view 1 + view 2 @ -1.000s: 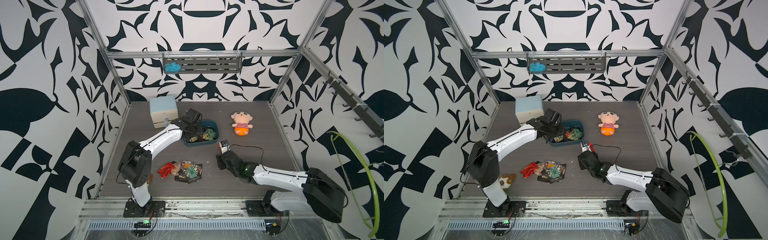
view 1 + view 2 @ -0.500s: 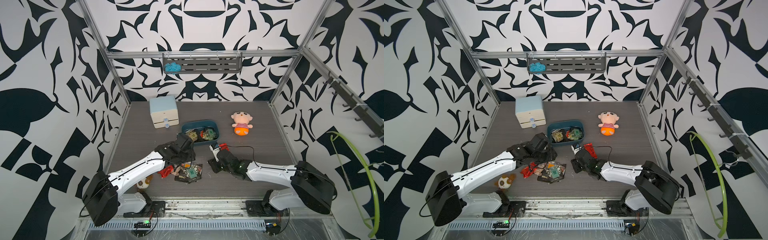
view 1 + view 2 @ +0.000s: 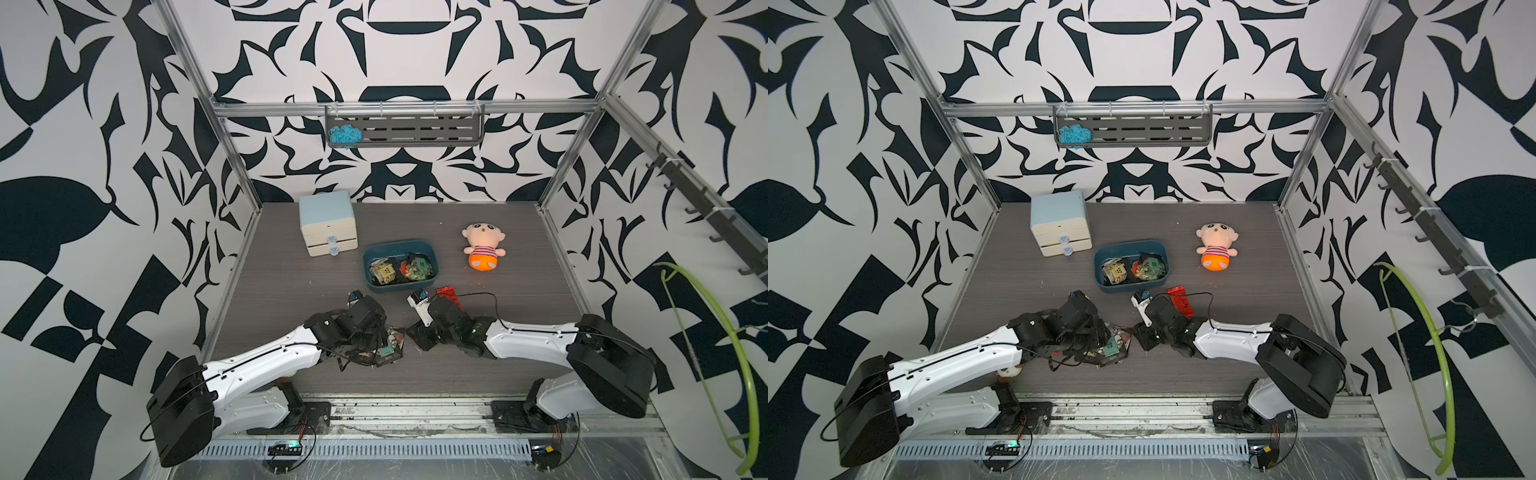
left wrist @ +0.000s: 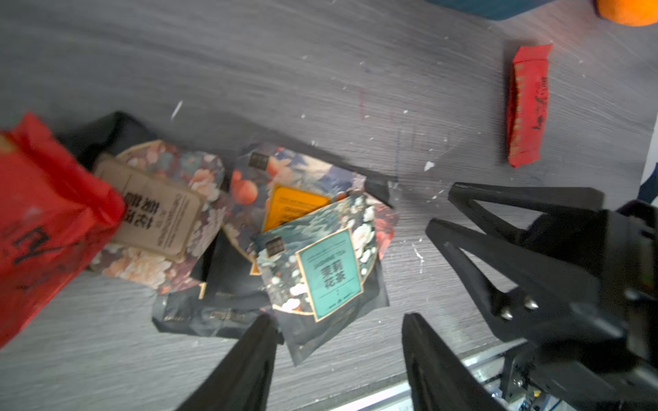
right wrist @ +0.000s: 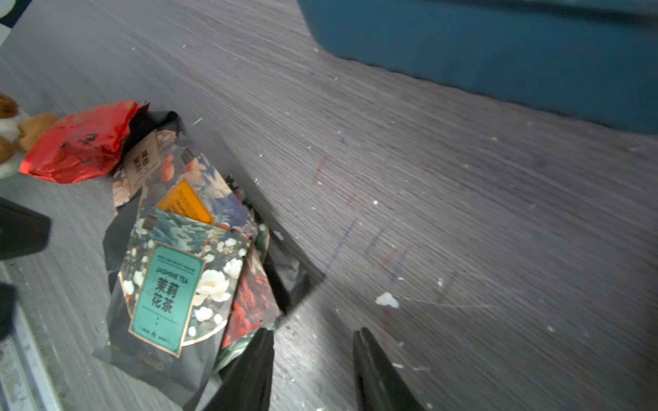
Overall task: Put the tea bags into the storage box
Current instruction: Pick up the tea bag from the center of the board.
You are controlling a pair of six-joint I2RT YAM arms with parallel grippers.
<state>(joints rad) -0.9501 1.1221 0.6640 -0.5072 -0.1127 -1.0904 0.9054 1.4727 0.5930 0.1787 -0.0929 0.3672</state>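
A heap of tea bags (image 3: 390, 344) (image 3: 1113, 345) lies near the table's front; on top is a teal-labelled sachet (image 4: 327, 274) (image 5: 167, 295) over an orange-labelled one (image 4: 292, 206), with a beige-labelled one (image 4: 156, 217) and a crumpled red one (image 4: 42, 213) beside them. A lone red sachet (image 3: 449, 294) (image 4: 527, 106) lies near the storage box (image 3: 401, 287) (image 3: 1133, 289), which holds several tea bags. My left gripper (image 4: 338, 320) hangs open over the heap's near edge, a sachet corner between its fingers. My right gripper (image 5: 312, 332) is open and empty, one finger at the heap's edge.
A pale blue-and-cream drawer cabinet (image 3: 328, 224) stands at the back left and a plush doll (image 3: 484, 247) lies right of the box. A small plush toy (image 3: 1009, 371) sits under my left arm. The metal front rail (image 4: 445, 377) runs close in front of the heap.
My left arm swung from the storage box down to the heap and its jaws widened. My right gripper slid left to the heap's edge while its jaws narrowed.
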